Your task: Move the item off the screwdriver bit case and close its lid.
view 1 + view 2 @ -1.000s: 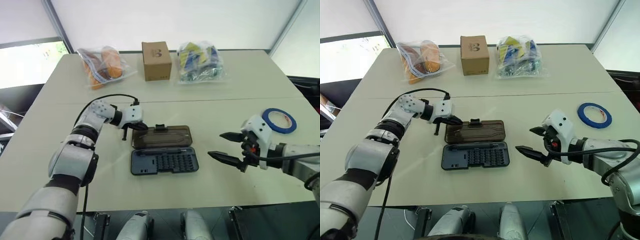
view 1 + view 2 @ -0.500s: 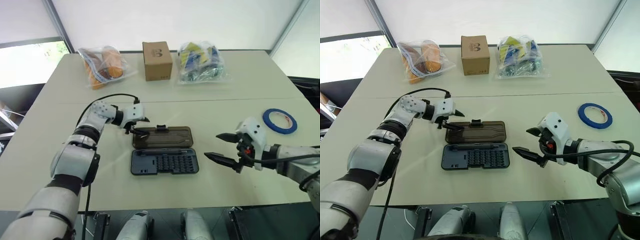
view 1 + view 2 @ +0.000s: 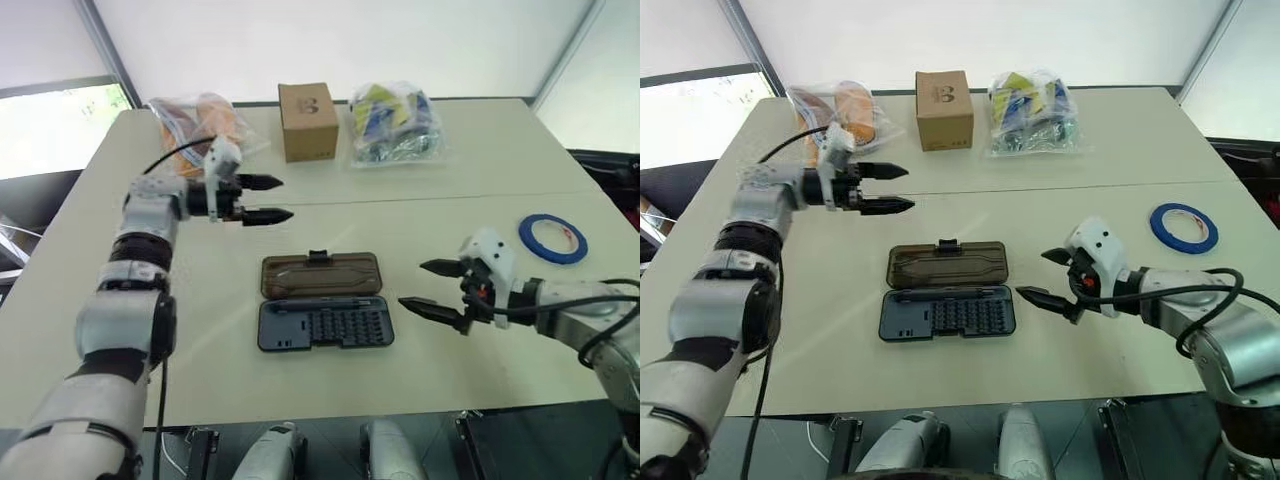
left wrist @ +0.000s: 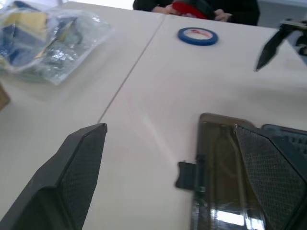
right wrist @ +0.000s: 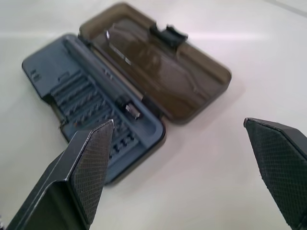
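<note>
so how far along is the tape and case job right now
Done: the blue tape lies on the table, clear of the bit case. In hand: nothing; left gripper and right gripper are both open and empty. Left: the lid lies flat open and needs folding shut.

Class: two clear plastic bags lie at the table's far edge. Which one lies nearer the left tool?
The bag with orange contents, left of the cardboard box; the left tool hangs just before it. The bag with blue and yellow contents lies beyond the box.
</note>
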You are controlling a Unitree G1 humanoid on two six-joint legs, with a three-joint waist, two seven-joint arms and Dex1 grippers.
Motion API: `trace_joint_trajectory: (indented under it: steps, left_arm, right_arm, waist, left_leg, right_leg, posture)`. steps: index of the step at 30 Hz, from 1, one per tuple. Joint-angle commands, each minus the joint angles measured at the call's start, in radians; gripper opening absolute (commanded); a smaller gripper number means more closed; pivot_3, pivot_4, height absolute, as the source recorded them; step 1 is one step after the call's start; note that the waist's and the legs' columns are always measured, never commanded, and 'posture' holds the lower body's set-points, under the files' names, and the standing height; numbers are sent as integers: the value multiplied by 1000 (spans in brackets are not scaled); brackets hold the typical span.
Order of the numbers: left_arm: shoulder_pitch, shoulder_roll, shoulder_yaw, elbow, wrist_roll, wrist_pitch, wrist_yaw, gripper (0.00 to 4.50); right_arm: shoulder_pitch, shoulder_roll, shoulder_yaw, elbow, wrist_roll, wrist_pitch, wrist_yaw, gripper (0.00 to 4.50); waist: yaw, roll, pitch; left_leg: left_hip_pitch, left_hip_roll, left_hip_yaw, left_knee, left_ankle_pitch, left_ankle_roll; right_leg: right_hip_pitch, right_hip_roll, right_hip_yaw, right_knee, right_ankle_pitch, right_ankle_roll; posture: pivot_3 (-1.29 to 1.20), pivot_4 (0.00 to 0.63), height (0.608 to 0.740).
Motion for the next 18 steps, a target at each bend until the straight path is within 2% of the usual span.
trace_joint_trajectory:
  steps: [1, 3, 4, 5, 7, 8, 12, 18]
  left_arm:
    - [227, 36, 12, -479, -136, 261, 87, 3214]
    - [380, 65, 20, -727, -183, 357, 152, 2208]
    - [446, 78, 25, -825, -192, 382, 186, 1546]
    - [507, 89, 32, -906, -201, 401, 218, 1263]
    - [581, 105, 39, -1001, -218, 420, 273, 332]
    - [609, 109, 42, -1034, -231, 434, 297, 62]
    - [720, 159, -18, -1090, -179, 362, 330, 62]
    - [763, 201, -126, -1012, -77, 184, 333, 62]
  right_arm:
    - [-104, 38, 65, 82, -88, -74, -46, 4500]
    - [-184, 72, 109, 157, -135, -109, -63, 4500]
    - [-223, 92, 123, 190, -148, -118, -68, 4500]
    - [-262, 112, 136, 225, -159, -123, -73, 4500]
    - [-313, 137, 154, 277, -180, -135, -73, 4500]
    - [-331, 147, 163, 303, -193, -145, -71, 4500]
    - [-395, 181, 216, 417, -252, -194, -50, 4500]
    - [-463, 224, 270, 541, -310, -236, -15, 4500]
  waist:
    - [-8, 0, 0]
    - [-9, 0, 1]
    - [-6, 0, 1]
    - [-5, 0, 1]
    - [2, 1, 1]
    - [8, 1, 1]
    - [27, 1, 1]
    - [23, 2, 2]
  left_leg:
    - [0, 0, 0, 0, 0, 0]
    - [0, 1, 0, 0, 0, 0]
    - [0, 1, 0, 0, 0, 0]
    - [0, 1, 0, 0, 0, 0]
    - [0, 1, 0, 0, 0, 0]
    - [1, 1, 0, 0, 0, 0]
    - [2, 1, 0, 0, 0, 0]
    - [2, 3, -1, 0, 0, 0]
  right_leg:
    - [0, 0, 1, 0, 0, 0]
    - [0, 1, 1, 0, 0, 0]
    - [-1, 1, 1, 0, 0, 0]
    - [0, 1, 1, -1, 0, 0]
    - [1, 1, 1, -3, 0, 0]
    - [1, 1, 1, -3, 0, 0]
    - [6, 2, 1, -10, 0, 0]
    - [10, 5, 1, -17, 0, 0]
  posture:
    - [0, 150, 740]
    - [0, 150, 740]
    - [0, 150, 740]
    - [0, 150, 740]
    - [0, 150, 740]
    - [0, 150, 740]
    - [0, 150, 740]
    - [0, 150, 740]
